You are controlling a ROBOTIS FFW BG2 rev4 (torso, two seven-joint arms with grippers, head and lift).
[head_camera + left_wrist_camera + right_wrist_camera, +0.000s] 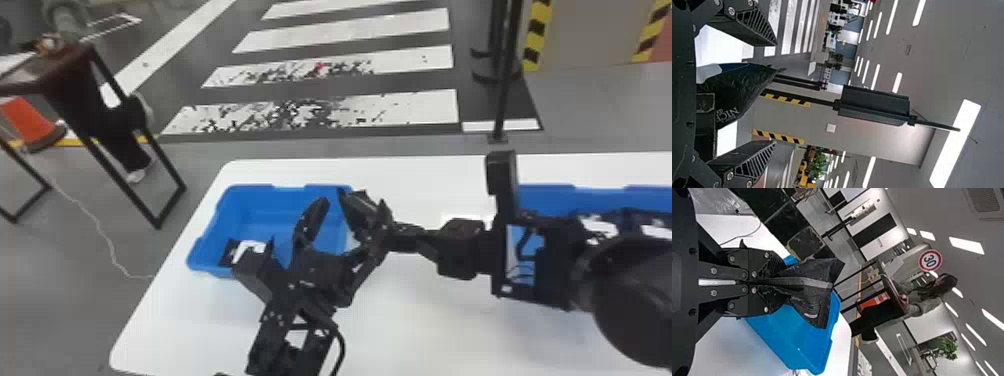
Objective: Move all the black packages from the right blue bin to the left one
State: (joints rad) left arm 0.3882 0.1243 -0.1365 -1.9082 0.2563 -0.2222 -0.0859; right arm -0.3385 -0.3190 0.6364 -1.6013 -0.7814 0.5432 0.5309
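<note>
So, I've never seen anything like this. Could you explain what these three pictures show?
It's a robot with two black arms. One picture comes from its head, looking down at the work; the others come from its wrists and lie on their side. On the white table stand a left blue bin, with a dark package with a white patch inside, and a right blue bin, partly behind the right arm. The right claw is shut on a black package. The left claw is open; a black package shows between its fingers, perhaps the same one; I can't tell.
</note>
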